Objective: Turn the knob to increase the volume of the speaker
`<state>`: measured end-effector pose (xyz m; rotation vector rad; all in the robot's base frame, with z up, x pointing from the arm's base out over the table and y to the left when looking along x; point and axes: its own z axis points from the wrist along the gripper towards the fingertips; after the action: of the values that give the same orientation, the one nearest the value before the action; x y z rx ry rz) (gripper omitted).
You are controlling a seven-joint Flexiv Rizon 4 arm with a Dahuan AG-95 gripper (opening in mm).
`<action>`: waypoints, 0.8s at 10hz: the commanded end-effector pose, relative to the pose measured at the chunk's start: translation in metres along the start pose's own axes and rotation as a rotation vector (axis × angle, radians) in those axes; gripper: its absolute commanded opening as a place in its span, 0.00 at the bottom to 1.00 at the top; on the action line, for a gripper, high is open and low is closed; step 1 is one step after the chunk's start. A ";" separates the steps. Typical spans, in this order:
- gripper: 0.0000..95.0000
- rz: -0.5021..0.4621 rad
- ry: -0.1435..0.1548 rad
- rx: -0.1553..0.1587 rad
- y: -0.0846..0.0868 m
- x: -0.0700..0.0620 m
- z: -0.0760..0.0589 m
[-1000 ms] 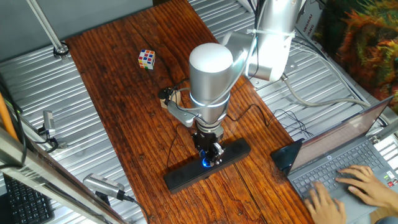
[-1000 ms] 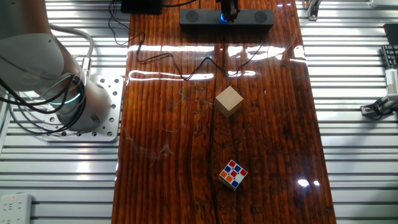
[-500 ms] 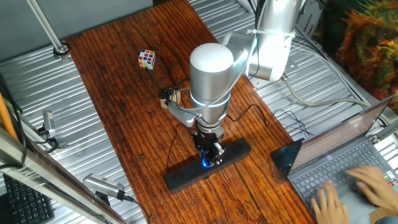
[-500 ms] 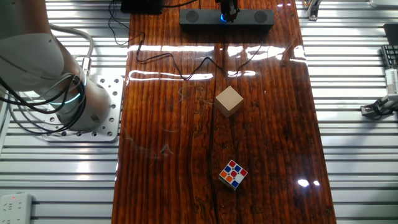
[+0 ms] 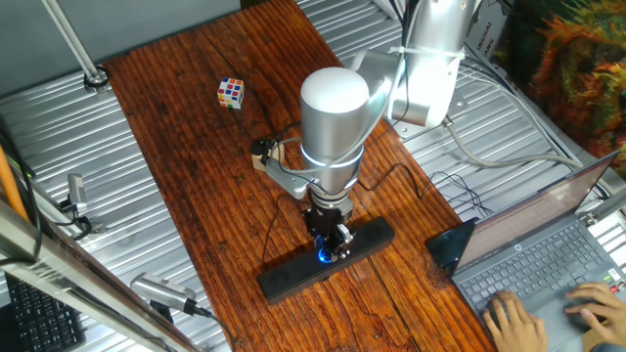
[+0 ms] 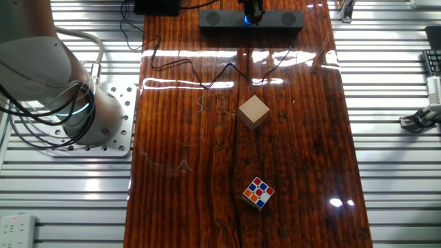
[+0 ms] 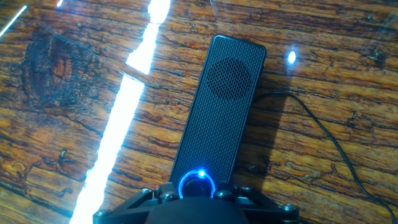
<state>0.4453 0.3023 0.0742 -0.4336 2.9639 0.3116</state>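
Observation:
The speaker [image 5: 293,274] is a long black soundbar lying on the wooden table. It also shows in the other fixed view [image 6: 282,18] and in the hand view [image 7: 217,112]. The knob [image 7: 198,185], ringed with blue light, sits at the speaker's middle; its glow shows under the hand [image 5: 324,256] and at the top of the other fixed view [image 6: 247,20]. My gripper [image 5: 330,244] points straight down onto the knob, its black fingers [image 7: 165,194] close on either side of it. It appears shut on the knob. A thin black cable [image 7: 323,134] runs from the speaker.
A wooden block [image 6: 253,111] and a colour cube [image 6: 258,193] lie on the table [image 6: 179,179] away from the speaker. An open laptop [image 5: 533,254] with a person's hands [image 5: 514,318] on it stands to the right. Cables [image 6: 207,76] trail across the table.
The arm and speaker stay as they were. Only the person's hands on the laptop keyboard have shifted.

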 end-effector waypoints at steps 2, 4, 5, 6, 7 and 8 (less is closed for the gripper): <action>0.40 0.002 0.009 0.003 0.000 0.000 0.001; 0.40 0.002 0.014 0.001 0.000 0.000 0.001; 0.40 0.002 0.017 0.001 0.000 0.000 0.001; 0.40 0.003 0.021 0.001 0.000 0.000 0.001; 0.40 0.004 0.025 0.002 0.000 0.000 0.001; 0.40 0.004 0.026 0.001 0.000 0.000 0.001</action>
<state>0.4461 0.3022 0.0732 -0.4348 2.9898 0.3067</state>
